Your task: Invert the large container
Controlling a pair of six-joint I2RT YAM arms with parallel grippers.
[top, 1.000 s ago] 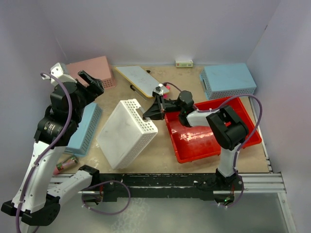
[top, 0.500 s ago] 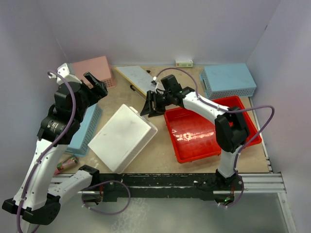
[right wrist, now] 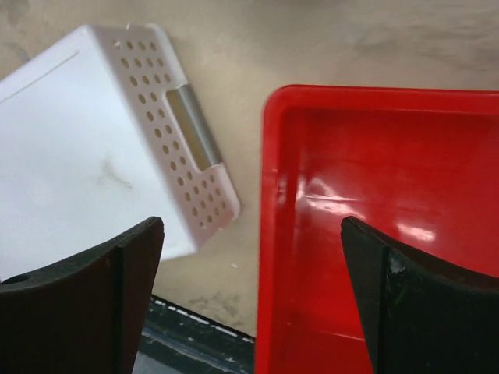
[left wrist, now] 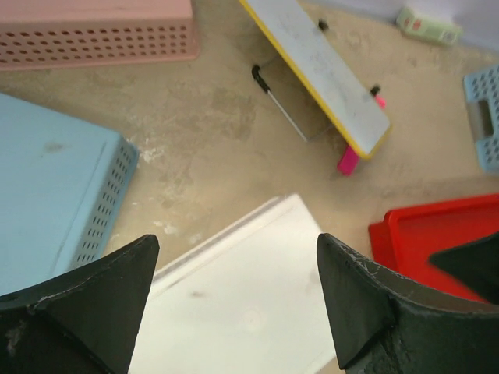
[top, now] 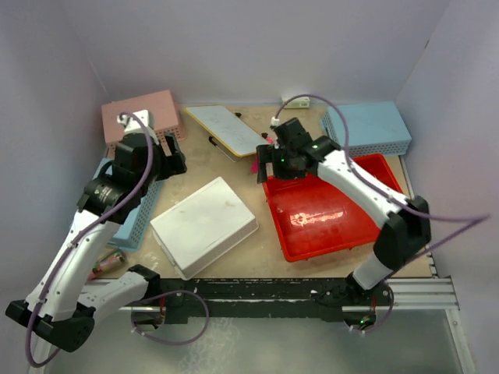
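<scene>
Right wrist, red tray (right wrist: 374,179) beneath right claw (right wrist: 251,226)

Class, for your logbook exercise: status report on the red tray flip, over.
Left claw open, empty. Right claw open, over the large container corner. Container open side up, not flipped. White basket close beside it.

Top cam sits high behind the arm bases, looking down over the whole table (top: 204,162) with the near edge at the bottom. Left wrist cam hangs mid-height left of centre, tilted toward the far side past its own fingers (left wrist: 86,312). Right wrist cam is way closer, looking down at a tilt. All three views share the white basket (right wrist: 70,156) and the red tray (right wrist: 374,195), left edge at least.
</scene>
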